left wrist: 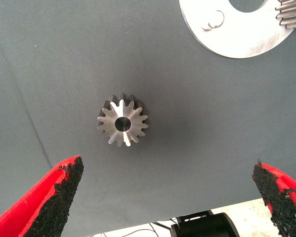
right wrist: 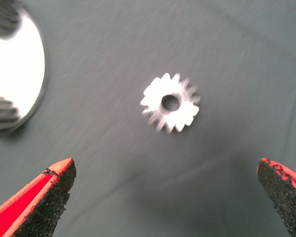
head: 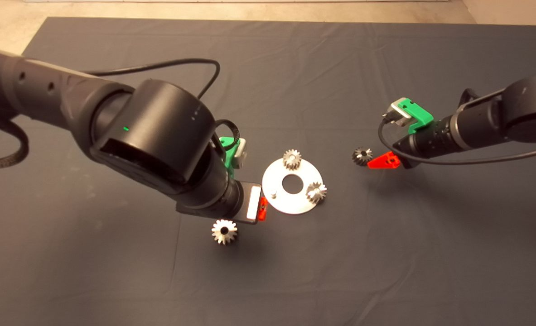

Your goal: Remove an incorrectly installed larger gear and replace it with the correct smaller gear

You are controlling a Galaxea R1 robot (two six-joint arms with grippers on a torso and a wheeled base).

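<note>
The larger gear [head: 224, 231] is bright silver and lies flat on the mat, off the silver disc plate [head: 290, 204]. My left gripper [head: 261, 210] hovers just above it, open and empty. In the left wrist view the larger gear [left wrist: 123, 126] lies between and ahead of my open fingers [left wrist: 56, 195]. The smaller dark gear [head: 362, 156] lies on the mat to the right of the plate. My right gripper [head: 384, 161] is open right beside it. That gear [right wrist: 170, 102] lies ahead of the open right fingers [right wrist: 44, 197].
Two small silver gears [head: 292, 159] [head: 316, 192] sit on the plate. An empty peg [head: 272, 194] stands at the plate's left edge and also shows in the left wrist view [left wrist: 214, 22]. The plate's rim [right wrist: 31, 74] shows in the right wrist view.
</note>
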